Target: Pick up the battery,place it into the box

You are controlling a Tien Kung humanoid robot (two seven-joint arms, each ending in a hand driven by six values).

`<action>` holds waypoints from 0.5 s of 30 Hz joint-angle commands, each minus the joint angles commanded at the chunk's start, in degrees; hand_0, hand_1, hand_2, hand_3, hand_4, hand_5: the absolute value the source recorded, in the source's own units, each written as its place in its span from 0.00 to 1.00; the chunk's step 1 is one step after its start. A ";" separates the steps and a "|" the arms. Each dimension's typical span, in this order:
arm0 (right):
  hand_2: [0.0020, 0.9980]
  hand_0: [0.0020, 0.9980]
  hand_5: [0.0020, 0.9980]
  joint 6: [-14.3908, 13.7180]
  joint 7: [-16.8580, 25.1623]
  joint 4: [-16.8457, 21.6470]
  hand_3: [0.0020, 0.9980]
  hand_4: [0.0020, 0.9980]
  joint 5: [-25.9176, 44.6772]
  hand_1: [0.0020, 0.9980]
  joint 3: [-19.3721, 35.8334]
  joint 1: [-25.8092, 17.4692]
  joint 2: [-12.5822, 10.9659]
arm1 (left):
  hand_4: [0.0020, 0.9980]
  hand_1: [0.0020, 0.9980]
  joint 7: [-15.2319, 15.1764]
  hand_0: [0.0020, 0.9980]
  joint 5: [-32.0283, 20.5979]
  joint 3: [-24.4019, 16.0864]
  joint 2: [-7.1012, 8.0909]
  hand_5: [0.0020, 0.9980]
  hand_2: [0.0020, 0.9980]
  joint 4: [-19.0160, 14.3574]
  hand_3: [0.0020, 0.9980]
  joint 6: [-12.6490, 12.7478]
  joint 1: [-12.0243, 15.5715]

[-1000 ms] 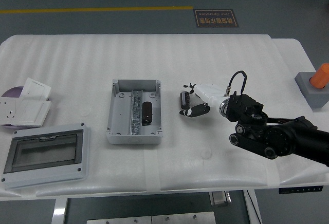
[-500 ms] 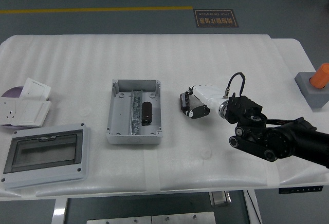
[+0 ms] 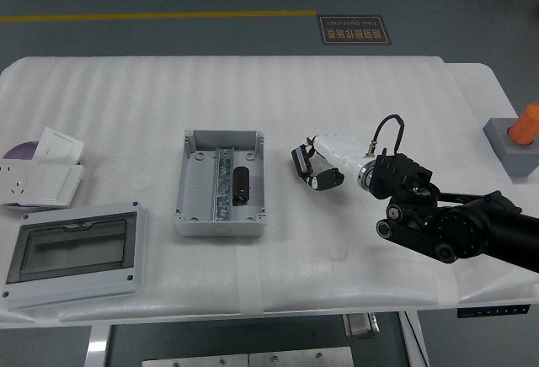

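One arm is in view, the black right one, reaching in from the lower right; its white-shelled right hand [image 3: 324, 165] is curled around a small black rectangular battery [image 3: 298, 163], fingers wrapped on it just right of the box. Whether the battery rests on the padding or is lifted clear cannot be told. A black cable loops up from the wrist behind the hand.

Just to the left sits the open grey plastic box [image 3: 221, 182], with a metal rail running down its middle and a dark oblong piece [image 3: 241, 186] lying in its right half. Further left, near the front edge, lies the box's grey lid with a clear window [image 3: 74, 252]. Beyond it, at the left edge, are white switch plates [image 3: 42, 173]. On the far right stands an orange cylinder on a grey block [image 3: 515, 141]. All rest on the white padded table [image 3: 253, 98].
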 joint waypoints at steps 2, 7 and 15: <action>0.60 0.67 0.16 -0.31 -0.13 1.58 0.69 0.43 -0.18 0.60 2.04 -0.37 -0.32 | 0.60 0.65 0.01 0.62 -0.16 0.17 -0.04 0.43 0.52 0.05 0.56 -0.03 0.09; 0.60 0.68 0.17 -1.92 0.17 6.93 0.69 0.44 -0.21 0.60 7.70 -2.04 -0.14 | 0.60 0.65 0.05 0.62 -0.82 0.83 -0.20 0.44 0.52 0.19 0.56 -0.17 0.41; 0.60 0.67 0.19 -6.59 2.01 14.86 0.69 0.46 -2.12 0.60 8.49 -3.44 2.11 | 0.60 0.65 0.12 0.62 -1.26 1.26 -0.42 0.44 0.52 0.28 0.56 -0.31 0.72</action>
